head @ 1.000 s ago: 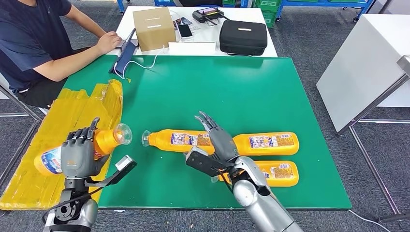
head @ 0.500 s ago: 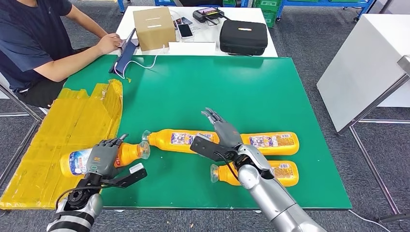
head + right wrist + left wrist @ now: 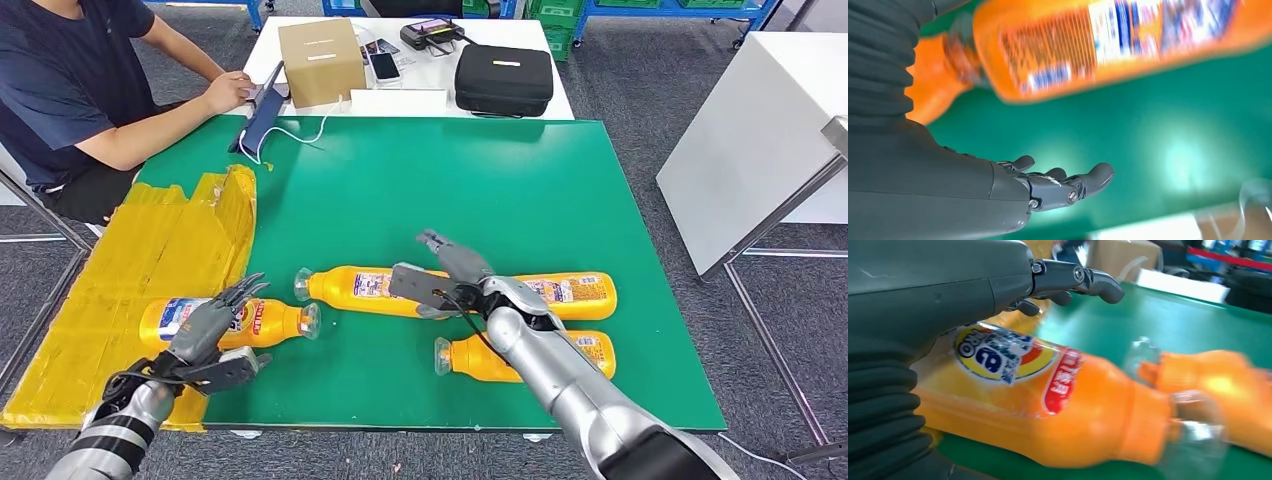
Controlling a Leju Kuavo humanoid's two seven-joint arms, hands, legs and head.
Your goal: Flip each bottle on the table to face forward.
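Observation:
Several orange bottles lie on their sides on the green mat [image 3: 520, 180]. The left bottle [image 3: 255, 322] shows its blue and red front label, cap pointing right. My left hand [image 3: 205, 328] hovers over its body with fingers spread; in the left wrist view the fingers [image 3: 1083, 280] stretch above this bottle [image 3: 1058, 405] without closing on it. A second bottle [image 3: 355, 288] and a third [image 3: 575, 290] lie in a row, back labels up. My right hand [image 3: 455, 265] is open just above where they meet. A further bottle [image 3: 590, 355] lies nearer. In the right wrist view my right hand [image 3: 1048, 187] is empty beside a bottle [image 3: 1108, 45].
Yellow cardboard [image 3: 120, 270] covers the table's left side. A person [image 3: 60, 90] sits at the far left, one hand near a tablet [image 3: 262, 105]. Behind the mat stand a cardboard box [image 3: 320, 60] and a black case [image 3: 503, 75]. A white table [image 3: 760, 130] stands to the right.
My left hand brought the raised bottle down onto the mat's left edge and spread its fingers off it. My right hand moved a little farther out over the two far bottles.

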